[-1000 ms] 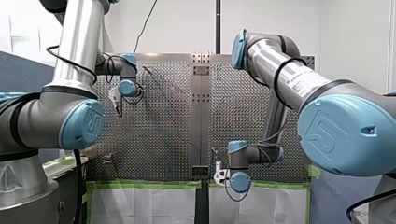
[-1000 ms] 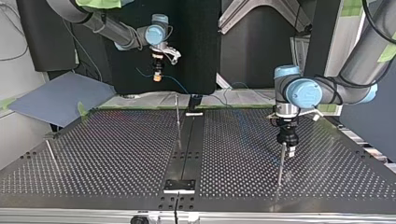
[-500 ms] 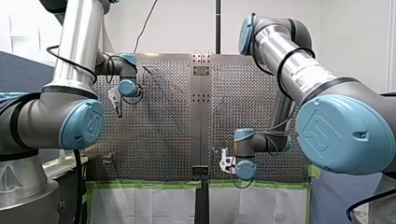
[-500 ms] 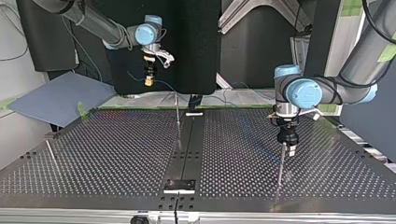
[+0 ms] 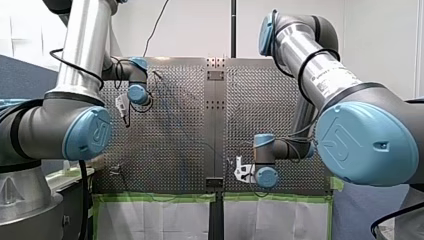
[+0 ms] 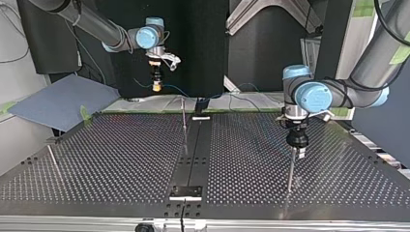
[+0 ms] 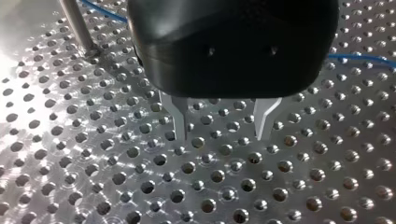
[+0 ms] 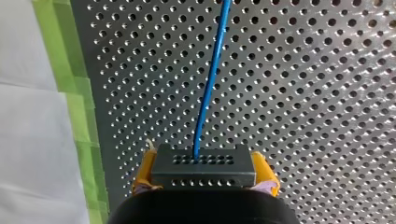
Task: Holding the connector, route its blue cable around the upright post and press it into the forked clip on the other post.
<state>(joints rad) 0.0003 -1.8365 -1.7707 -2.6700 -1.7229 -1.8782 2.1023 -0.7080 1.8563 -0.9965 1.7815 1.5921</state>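
Note:
My right gripper [image 8: 203, 164] is shut on a dark perforated connector [image 8: 203, 171], held between its yellow pads. The blue cable [image 8: 209, 84] runs out of the connector over the perforated plate. In the top view this gripper [image 6: 156, 87] hangs high above the table's far edge, at the view's left. My left gripper [image 7: 222, 133] stands open just above the plate with nothing between its metal fingers [image 7: 179, 120]. A thin upright post [image 7: 76, 24] rises beside it, and the cable passes behind the post. In the top view the left gripper [image 6: 297, 151] sits at the top of that post [image 6: 290, 170].
A second thin post [image 6: 183, 122] stands near the table's middle and a tilted one [image 6: 53, 161] at the top view's left edge. Green tape [image 8: 78, 107] borders the plate next to a white surface. A dark centre strip [image 6: 194, 150] crosses the table.
My right arm has carried the connector towards the top view's left and a little lower. My left gripper has stayed by its post, still open.

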